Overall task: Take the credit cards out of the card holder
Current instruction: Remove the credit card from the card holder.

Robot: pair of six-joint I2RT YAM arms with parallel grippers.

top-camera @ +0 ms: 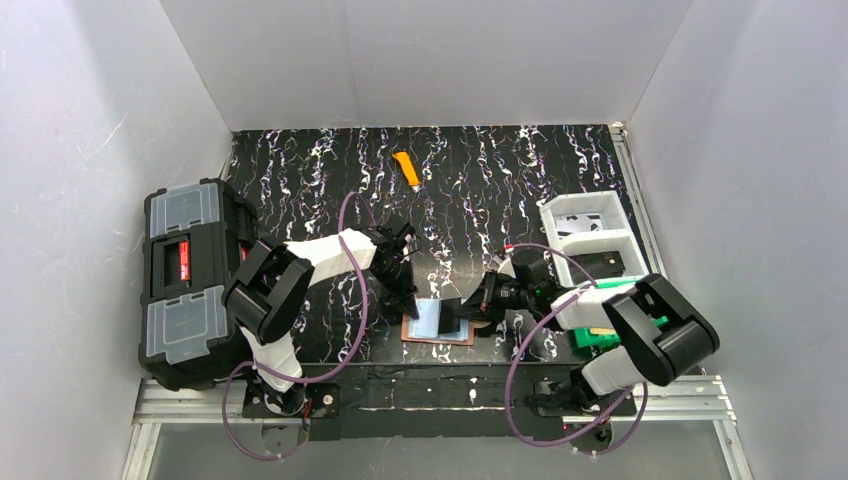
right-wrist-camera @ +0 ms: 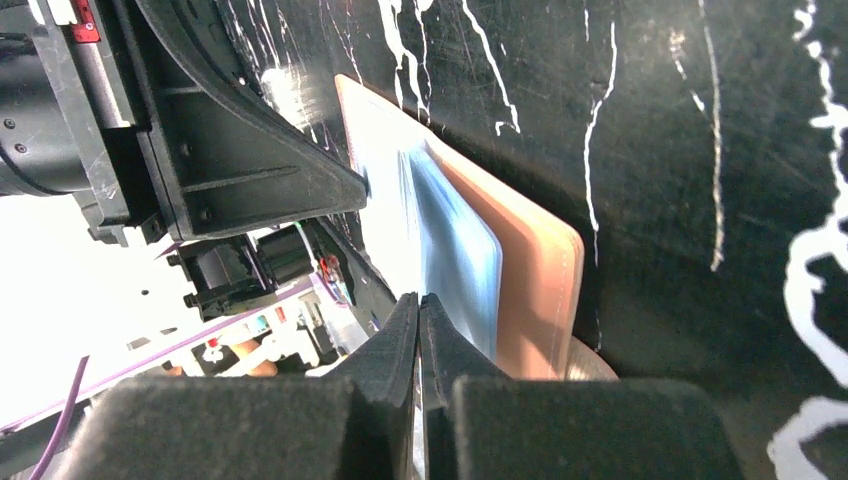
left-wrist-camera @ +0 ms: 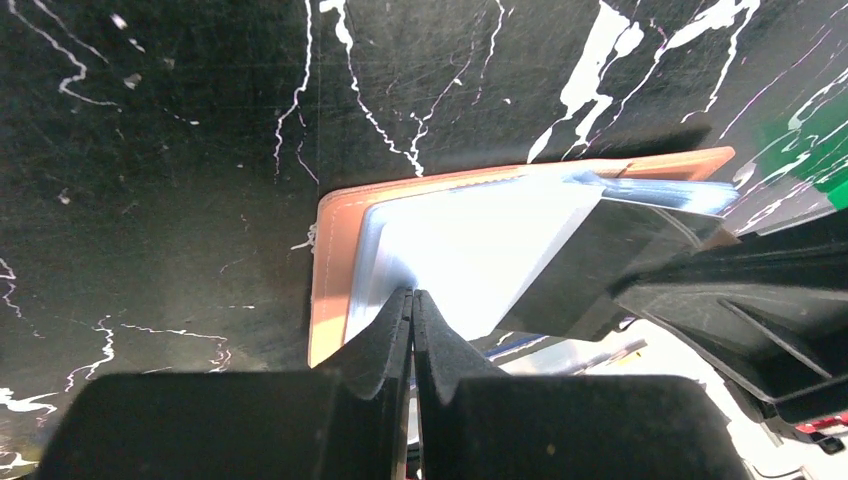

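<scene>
The left gripper [left-wrist-camera: 412, 298], clenched, is pressing on the pale plastic sleeves of the card holder [left-wrist-camera: 332, 260]. The right gripper [right-wrist-camera: 419, 300], likewise clenched, is gripping a black credit card.

The brown card holder [top-camera: 412, 331] lies on the tabletop [top-camera: 520, 190], its pale blue plastic sleeves showing. The left tool [top-camera: 408, 296] meets its far-left corner and the right tool [top-camera: 466, 314] its right edge.

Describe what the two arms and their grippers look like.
Both arms match: the left arm and right arm have chunky black joint housings and white links, each trailed by a looping purple cable. The left gripper and right gripper are matte black, with two wedge-shaped fingers tapering to thin tips.
</scene>
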